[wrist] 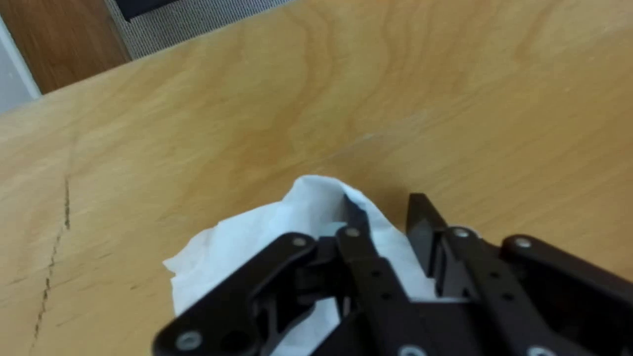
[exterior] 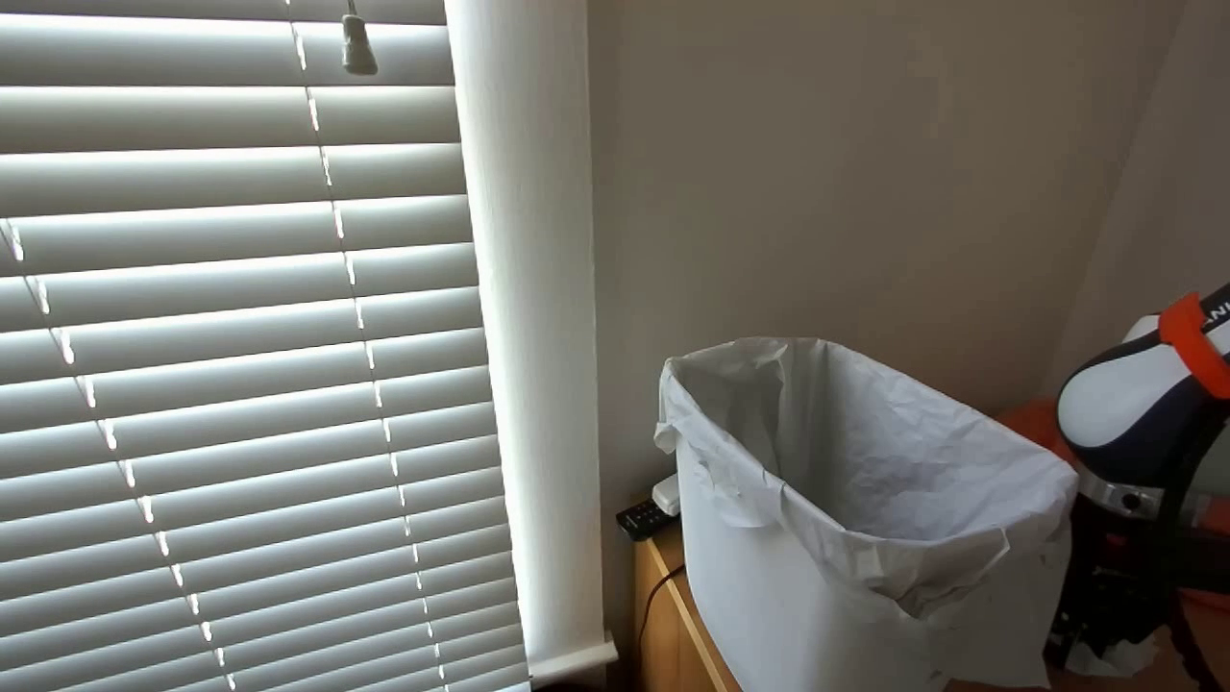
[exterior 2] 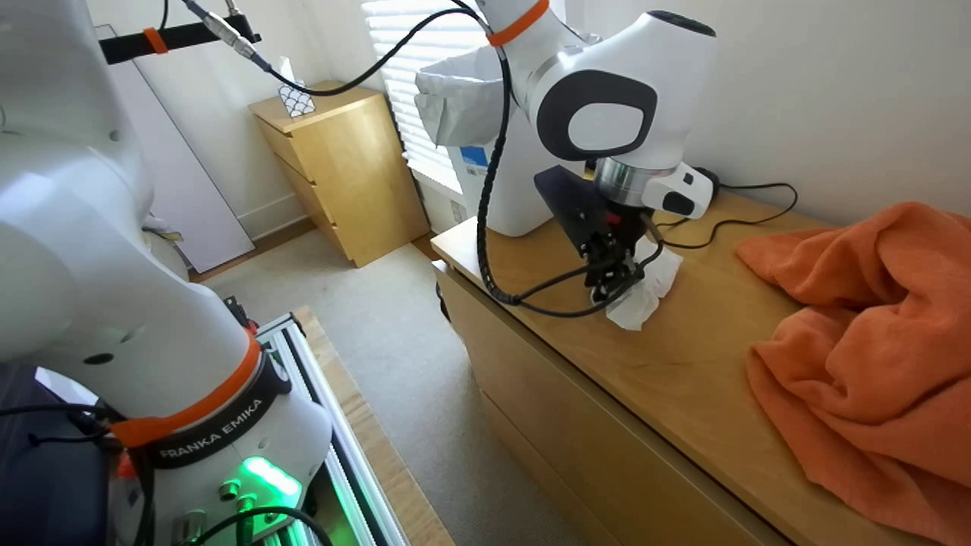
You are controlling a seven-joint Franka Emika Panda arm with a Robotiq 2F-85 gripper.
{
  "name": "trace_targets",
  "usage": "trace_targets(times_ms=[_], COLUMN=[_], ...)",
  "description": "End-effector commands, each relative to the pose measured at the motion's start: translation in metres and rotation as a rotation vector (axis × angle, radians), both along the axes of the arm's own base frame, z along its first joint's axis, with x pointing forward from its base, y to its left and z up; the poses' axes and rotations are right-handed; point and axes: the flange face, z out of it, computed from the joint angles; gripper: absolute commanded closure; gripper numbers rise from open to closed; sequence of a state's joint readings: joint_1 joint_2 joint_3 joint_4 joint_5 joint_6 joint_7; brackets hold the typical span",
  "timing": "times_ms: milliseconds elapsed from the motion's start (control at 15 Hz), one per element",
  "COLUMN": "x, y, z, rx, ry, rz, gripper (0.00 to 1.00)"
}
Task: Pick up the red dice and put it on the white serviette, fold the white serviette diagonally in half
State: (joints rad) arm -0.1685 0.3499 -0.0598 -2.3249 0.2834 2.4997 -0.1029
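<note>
The white serviette (wrist: 232,262) lies crumpled on the wooden top, partly under my gripper (wrist: 385,207) in the wrist view. Its far edge is raised and drapes over one fingertip, which is tucked under it. The other fingertip is apart from the first, with a gap between them, on the outer side of the serviette's edge. In an exterior view, the gripper (exterior 2: 603,284) is low over the dresser top, at the near side of the serviette (exterior 2: 654,292). The serviette also shows at the lower right of an exterior view (exterior: 1110,658). The red dice does not show in any view.
A large white bin with a liner (exterior: 865,577) stands at the dresser's end, also in an exterior view (exterior 2: 523,189). An orange cloth (exterior 2: 872,364) lies on the dresser top (exterior 2: 683,371). Black cables (exterior 2: 747,216) lie at the wall. The dresser's front edge (exterior 2: 576,364) is near the gripper.
</note>
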Motion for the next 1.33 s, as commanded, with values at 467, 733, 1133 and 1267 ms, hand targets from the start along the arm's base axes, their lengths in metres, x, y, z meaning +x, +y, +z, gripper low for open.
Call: trace_targets(times_ms=[467,733,1133,1267], x=[0.004,0.002,0.000,0.001], y=[0.003,0.002,-0.010,-0.018], z=[0.022,0.040,0.097,0.115], rx=[0.037,0.022,-0.078,-0.135], ry=[0.020,-0.009,-0.114,-0.143], rz=[0.015,0.003,-0.050,-0.065], gripper=[0.00,0.00,0.00,0.00])
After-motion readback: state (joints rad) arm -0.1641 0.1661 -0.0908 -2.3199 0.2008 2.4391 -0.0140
